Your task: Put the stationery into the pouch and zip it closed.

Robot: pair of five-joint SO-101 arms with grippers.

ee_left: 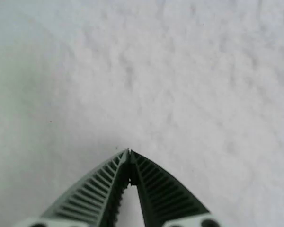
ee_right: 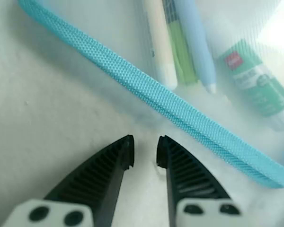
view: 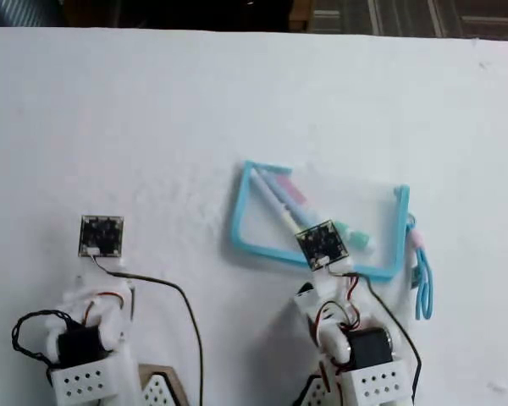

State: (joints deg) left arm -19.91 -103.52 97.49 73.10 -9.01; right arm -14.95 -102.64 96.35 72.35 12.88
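Closest to me, my left gripper (ee_left: 128,163) is closed. Its grey ribbed fingers meet at the tips with nothing between them, over bare white table (ee_left: 170,75). My right gripper (ee_right: 145,149) is slightly parted and empty. Its black tips stop just short of the pouch (ee_right: 146,87), whose blue woven edge runs slantwise right beyond them. In the high view the right arm's wrist camera board (view: 323,244) sits over that near edge. It covers the gripper below it and part of what is in the pouch.

Through the clear mesh I see three pens (ee_right: 180,52) side by side: one cream, one green, one pale blue. Their far ends are cut off by the frame. Next to them lies a tube (ee_right: 255,85) with a green body and a white end. It has a small red label patch and white lettering, too soft for me to read. Fine print runs down the cream pen, and I can't read that either. All of this lies inside the pouch's outline.

I cannot tell whether the zip is open or shut. At the end of the pouch away from the left arm, a pinkish tab (view: 418,239) and a blue loop (view: 424,292) trail onto the table.
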